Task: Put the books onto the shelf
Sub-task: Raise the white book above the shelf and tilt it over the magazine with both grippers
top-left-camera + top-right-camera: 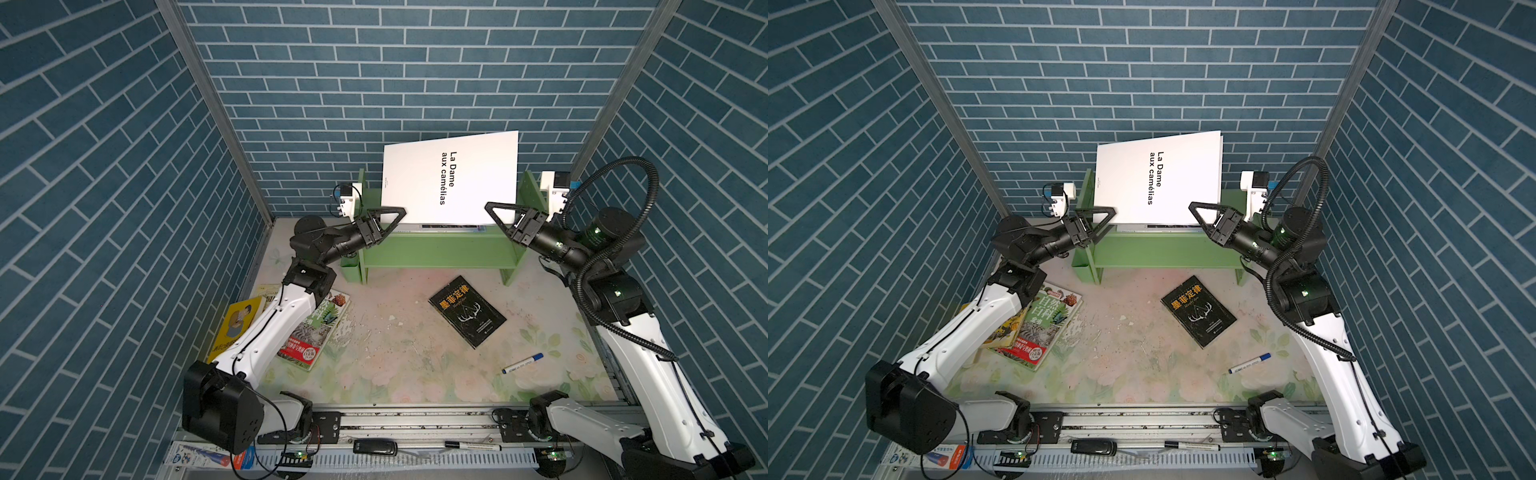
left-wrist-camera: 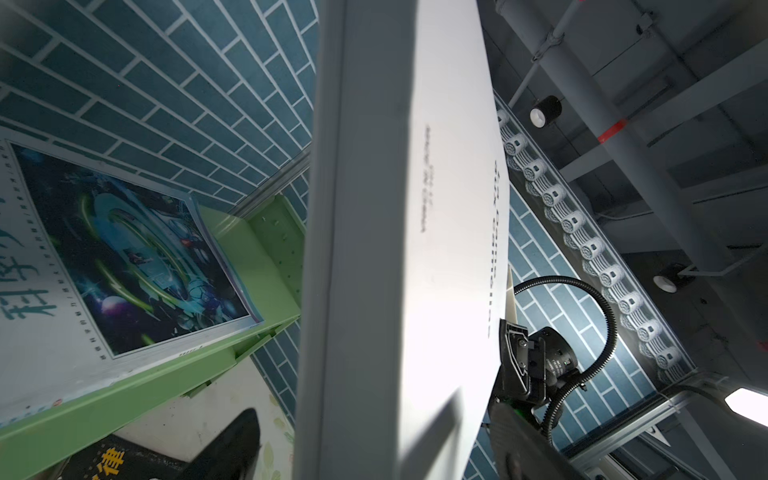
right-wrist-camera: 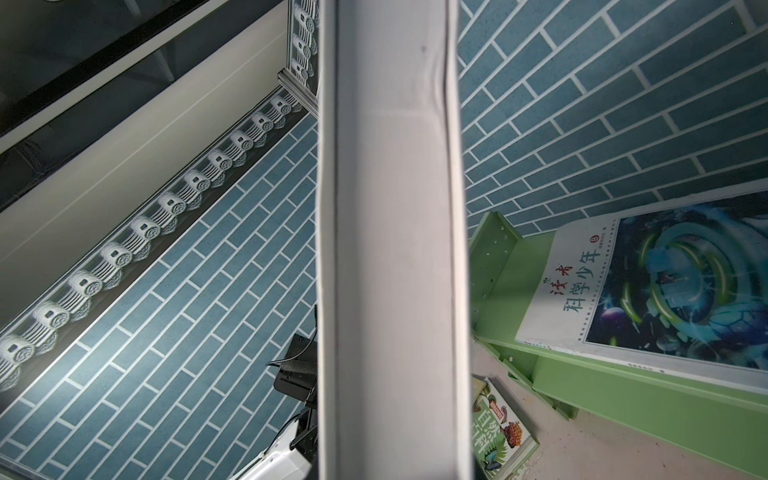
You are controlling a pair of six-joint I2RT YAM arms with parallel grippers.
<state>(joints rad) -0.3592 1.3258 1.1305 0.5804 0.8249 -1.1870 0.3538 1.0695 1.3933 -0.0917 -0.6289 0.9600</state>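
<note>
Three blue brick-patterned walls (image 1: 374, 62) enclose a floral tablecloth (image 1: 415, 374), with the shelf (image 1: 436, 249) at its back. Flat on the shelf's top tier lies the sci-fi book (image 2: 124, 257); a small cup-box (image 1: 351, 272) sits on the shelf's side. Over that tier, tilted on edge, is the white book (image 1: 478, 174), printed "La Dame aux camélias". The right gripper (image 1: 490, 206) pinches one lower corner. The left gripper (image 1: 399, 212) straddles the other, jaws wide, not pressing. In front of the shelf lie the black book (image 1: 467, 311), lettered in orange, a green botanical book (image 1: 328, 328), a yellow book (image 1: 241, 322) and a marker pen (image 1: 523, 363).
</note>
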